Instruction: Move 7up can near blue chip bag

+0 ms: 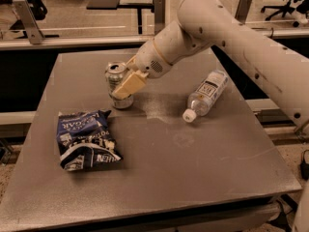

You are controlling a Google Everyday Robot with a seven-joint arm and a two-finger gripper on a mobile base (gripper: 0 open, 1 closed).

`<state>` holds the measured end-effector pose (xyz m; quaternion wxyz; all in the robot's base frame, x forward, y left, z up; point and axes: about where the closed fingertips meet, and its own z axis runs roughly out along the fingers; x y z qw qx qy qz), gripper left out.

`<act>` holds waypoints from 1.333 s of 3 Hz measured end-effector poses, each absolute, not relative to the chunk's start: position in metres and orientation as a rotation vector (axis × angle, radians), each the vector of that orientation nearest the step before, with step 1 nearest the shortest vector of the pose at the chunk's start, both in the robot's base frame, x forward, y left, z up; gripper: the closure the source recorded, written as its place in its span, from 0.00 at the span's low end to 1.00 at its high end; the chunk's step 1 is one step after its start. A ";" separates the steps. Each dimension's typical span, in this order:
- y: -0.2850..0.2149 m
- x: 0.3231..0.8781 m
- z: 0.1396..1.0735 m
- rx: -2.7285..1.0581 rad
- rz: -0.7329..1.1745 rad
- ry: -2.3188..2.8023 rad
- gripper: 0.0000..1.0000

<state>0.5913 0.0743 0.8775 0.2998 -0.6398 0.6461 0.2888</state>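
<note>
The 7up can point(115, 79) is a silvery can with a pull-tab top. It stands upright on the grey table point(159, 163), just above and to the right of the blue chip bag point(86, 139). My gripper point(124, 85) reaches in from the right and is starting to open around the can, with one tan finger point(129, 84) across its front. The can's base is at the table surface; I cannot tell whether it rests there. The dark blue bag with white lettering lies flat at the left of the table, a short gap from the can.
A clear plastic water bottle point(206, 94) with a white cap lies on its side at the right of the table. My white arm point(231, 37) spans the upper right. A railing and office chairs stand behind the table.
</note>
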 end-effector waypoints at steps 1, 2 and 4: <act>0.074 0.583 0.880 -1.699 0.798 1.702 0.64; 0.074 0.574 0.882 -1.698 0.835 1.688 0.41; 0.076 0.559 0.879 -1.703 0.864 1.672 0.00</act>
